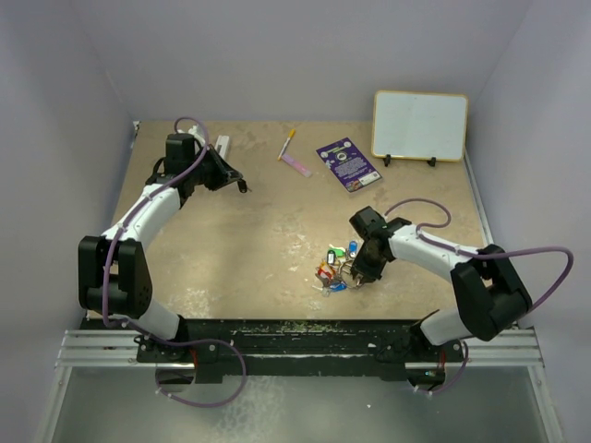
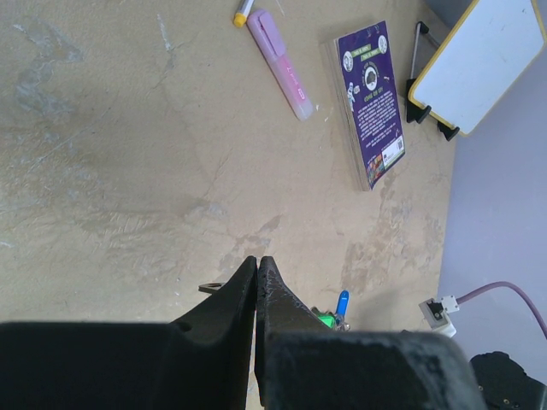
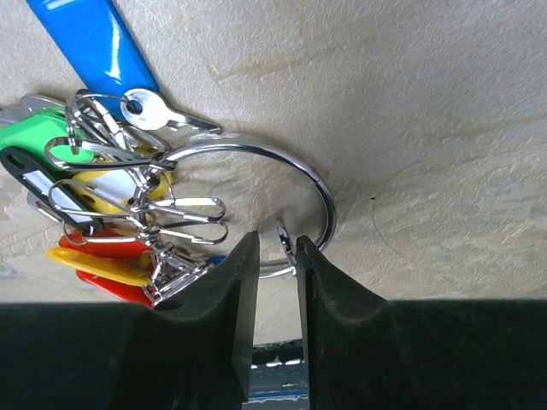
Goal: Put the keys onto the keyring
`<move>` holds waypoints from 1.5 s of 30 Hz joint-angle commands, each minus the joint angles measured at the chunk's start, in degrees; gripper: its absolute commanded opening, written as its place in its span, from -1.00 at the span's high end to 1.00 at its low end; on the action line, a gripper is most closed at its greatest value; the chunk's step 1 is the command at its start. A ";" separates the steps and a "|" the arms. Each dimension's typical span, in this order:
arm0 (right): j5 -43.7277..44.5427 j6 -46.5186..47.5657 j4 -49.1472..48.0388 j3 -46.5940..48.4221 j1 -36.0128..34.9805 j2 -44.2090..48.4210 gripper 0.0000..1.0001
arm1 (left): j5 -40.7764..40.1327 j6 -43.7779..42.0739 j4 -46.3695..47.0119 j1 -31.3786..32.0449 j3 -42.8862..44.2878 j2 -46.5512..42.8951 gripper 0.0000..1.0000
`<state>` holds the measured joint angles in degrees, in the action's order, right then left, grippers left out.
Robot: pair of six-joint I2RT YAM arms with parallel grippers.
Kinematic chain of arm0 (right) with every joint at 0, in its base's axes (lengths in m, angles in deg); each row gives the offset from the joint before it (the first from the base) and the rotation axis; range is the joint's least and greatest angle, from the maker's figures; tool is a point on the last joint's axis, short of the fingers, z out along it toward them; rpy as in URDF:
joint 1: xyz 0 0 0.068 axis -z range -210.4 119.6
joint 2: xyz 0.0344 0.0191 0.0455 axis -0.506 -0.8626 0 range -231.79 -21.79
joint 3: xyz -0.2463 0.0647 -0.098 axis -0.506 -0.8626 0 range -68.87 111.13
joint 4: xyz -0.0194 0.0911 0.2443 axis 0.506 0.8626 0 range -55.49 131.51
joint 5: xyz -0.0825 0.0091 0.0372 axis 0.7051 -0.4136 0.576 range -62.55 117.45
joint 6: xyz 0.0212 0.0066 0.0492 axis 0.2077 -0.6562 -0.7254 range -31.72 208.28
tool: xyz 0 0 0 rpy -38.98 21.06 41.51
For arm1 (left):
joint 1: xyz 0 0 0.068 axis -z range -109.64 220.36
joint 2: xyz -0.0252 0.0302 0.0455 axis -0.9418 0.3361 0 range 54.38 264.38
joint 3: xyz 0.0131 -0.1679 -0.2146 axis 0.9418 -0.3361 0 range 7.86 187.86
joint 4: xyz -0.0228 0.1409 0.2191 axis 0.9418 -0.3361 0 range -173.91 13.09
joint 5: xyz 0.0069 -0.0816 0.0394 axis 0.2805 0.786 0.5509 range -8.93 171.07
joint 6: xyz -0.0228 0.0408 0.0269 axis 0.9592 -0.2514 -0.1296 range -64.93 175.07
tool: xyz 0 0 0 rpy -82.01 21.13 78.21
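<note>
The keyring is a thin silvery ring lying flat on the table, its open end standing up between my right fingers. Several keys with blue, green, yellow, red and white tags hang bunched on its left side by small clips. From the top view the bunch lies at centre right. My right gripper is over the ring with its jaws slightly apart, and the ring's end touches the right finger. My left gripper is shut on a small key at the far left. A small metal tab shows beside its fingertip.
A purple book, a pink highlighter and a yellow-tipped pen lie at the back. A small whiteboard stands at the back right. Grey walls enclose the table.
</note>
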<state>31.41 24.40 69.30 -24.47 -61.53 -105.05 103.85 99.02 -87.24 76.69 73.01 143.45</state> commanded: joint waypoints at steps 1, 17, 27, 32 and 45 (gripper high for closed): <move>1.15 -0.78 0.02 -1.59 -0.48 1.03 0.45 | 1.12 0.44 2.59 -0.35 1.31 -0.73 0.92; 0.07 -2.44 -0.31 -2.61 -4.89 0.65 0.61 | 1.12 0.71 2.53 -0.35 0.70 -0.99 0.92; 0.45 -3.01 -1.63 -4.43 -5.60 0.24 0.66 | 1.12 0.86 2.23 -0.35 0.62 -1.15 0.92; 1.78 -2.78 -2.67 -3.74 -5.57 -0.98 0.67 | 1.21 1.10 2.21 -0.35 0.61 -1.18 0.92; 2.10 -0.72 -4.29 -3.24 -5.60 -4.80 0.95 | 1.38 1.31 2.22 -0.35 0.51 -1.67 0.92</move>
<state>29.47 23.35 67.16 -25.43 -66.75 -106.60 104.11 99.52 -87.26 76.69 73.01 143.45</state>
